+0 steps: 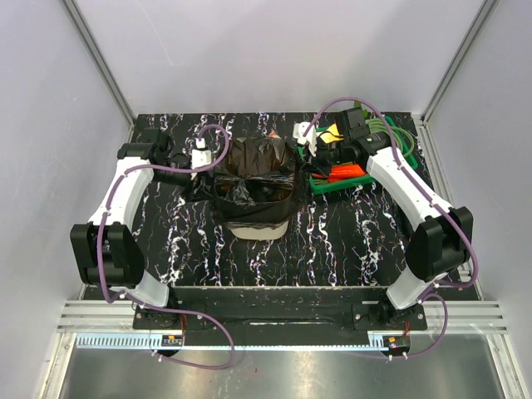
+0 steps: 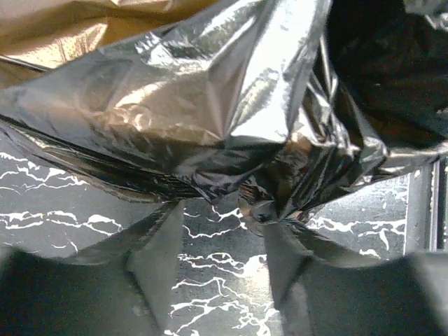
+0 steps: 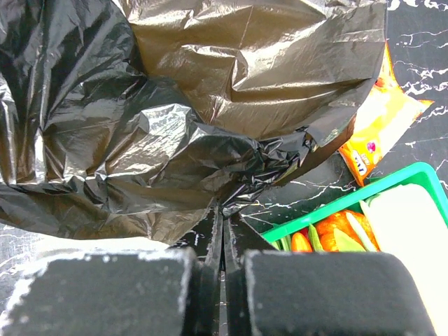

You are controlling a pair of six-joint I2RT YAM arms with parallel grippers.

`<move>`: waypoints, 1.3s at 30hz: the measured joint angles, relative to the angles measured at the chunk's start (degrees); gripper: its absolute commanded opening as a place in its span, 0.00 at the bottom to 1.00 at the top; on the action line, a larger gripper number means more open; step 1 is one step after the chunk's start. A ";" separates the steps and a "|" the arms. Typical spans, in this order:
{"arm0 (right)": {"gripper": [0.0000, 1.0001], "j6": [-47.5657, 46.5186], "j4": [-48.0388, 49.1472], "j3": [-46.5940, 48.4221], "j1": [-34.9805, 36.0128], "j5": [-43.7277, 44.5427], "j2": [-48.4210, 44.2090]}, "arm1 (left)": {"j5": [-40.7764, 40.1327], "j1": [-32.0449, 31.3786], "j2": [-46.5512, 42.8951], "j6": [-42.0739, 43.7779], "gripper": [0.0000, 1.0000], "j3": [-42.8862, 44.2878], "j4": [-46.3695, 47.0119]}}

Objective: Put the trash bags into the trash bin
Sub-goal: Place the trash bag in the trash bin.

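Trash bag [image 1: 253,170] sits in the trash bin [image 1: 253,228] at table centre, its mouth folded out over the rim and covering most of the wall; only the cream base shows at 6 o'clock. Left gripper [image 2: 224,238] is at the bin's 10 o'clock with jaws partly apart, marbled table [image 1: 349,241] visible between the fingers [image 2: 150,262], nothing clamped; a crumpled knot of the bag's hem hangs just at the tip of the finger on the right of that view. Right gripper [image 3: 222,217] is at the bin's 2 o'clock, fingers pressed fully together, creases of the hem converging into the tips, so a pinch on thin film. Bag is glossy black, crinkly, looks brownish where it is stretched thin. Green tray [image 3: 413,171] at 3 o'clock of the bin holds orange pieces [image 3: 329,231] and a pale slab [image 3: 413,238]. Orange snack wrapper [image 3: 381,126] lies flat on the table, between the bag's edge and the tray.
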 measured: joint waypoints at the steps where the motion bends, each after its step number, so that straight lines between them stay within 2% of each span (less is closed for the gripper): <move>1: 0.00 -0.02 0.02 -0.04 0.00 0.02 0.00 | 0.20 -0.11 0.00 -0.55 0.27 0.00 0.39; 3: 0.00 -0.02 0.07 -0.11 0.00 0.20 0.00 | 0.50 -0.35 0.00 -1.27 0.05 0.00 1.07; 4: 0.00 -0.02 0.13 -0.20 0.00 0.42 0.00 | 0.68 -0.52 0.00 -1.40 0.00 -0.07 1.36; 17: 0.00 1.42 3.67 -5.66 0.00 5.25 0.00 | -0.04 -1.05 -2.60 -2.25 0.00 -7.87 4.15; 39: 0.00 8.90 18.78 -16.44 0.00 16.98 0.00 | -6.54 -1.07 -11.93 -7.82 0.00 -22.67 21.38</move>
